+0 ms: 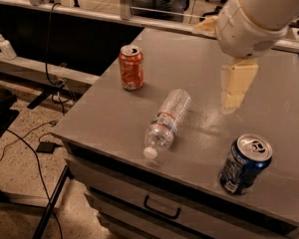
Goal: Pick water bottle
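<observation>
The water bottle [166, 118] is clear ribbed plastic with a white cap and a red-and-blue label band. It lies on its side near the middle of the grey table [114, 108], cap pointing to the front edge. My gripper [235, 89] hangs from the white arm [254, 19] at the upper right. It is above the table, to the right of the bottle and a little behind it, not touching it.
An orange can [131, 67] stands upright behind and left of the bottle. A dark blue can [245, 164] stands at the front right near the edge. Drawers [162, 210] sit under the tabletop. Cables [20, 143] lie on the floor to the left.
</observation>
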You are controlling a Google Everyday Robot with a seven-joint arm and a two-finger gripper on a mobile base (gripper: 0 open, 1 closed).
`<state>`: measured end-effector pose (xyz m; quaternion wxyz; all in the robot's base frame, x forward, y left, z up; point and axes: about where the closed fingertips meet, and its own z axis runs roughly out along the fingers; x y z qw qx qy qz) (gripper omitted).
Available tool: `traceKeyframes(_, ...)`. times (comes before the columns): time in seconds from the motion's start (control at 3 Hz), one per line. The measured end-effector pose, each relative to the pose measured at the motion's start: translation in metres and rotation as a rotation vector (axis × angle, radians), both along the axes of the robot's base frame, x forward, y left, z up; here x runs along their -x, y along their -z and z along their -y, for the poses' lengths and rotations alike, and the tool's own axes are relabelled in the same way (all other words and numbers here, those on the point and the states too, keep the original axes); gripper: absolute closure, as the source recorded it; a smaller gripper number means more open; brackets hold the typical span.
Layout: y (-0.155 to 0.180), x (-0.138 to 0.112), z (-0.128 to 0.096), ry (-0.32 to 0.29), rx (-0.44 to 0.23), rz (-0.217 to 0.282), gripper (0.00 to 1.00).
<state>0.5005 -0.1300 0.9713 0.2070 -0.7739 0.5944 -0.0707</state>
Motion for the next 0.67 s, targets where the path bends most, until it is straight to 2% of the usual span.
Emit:
traceKeyframes(0.33,-0.001,0.000,-0.002,-0.086,0.032,0.026,0.00)
traceKeyframes(0.67,0.015,-0.001,-0.006,-0.119,0.056,0.027,0.00)
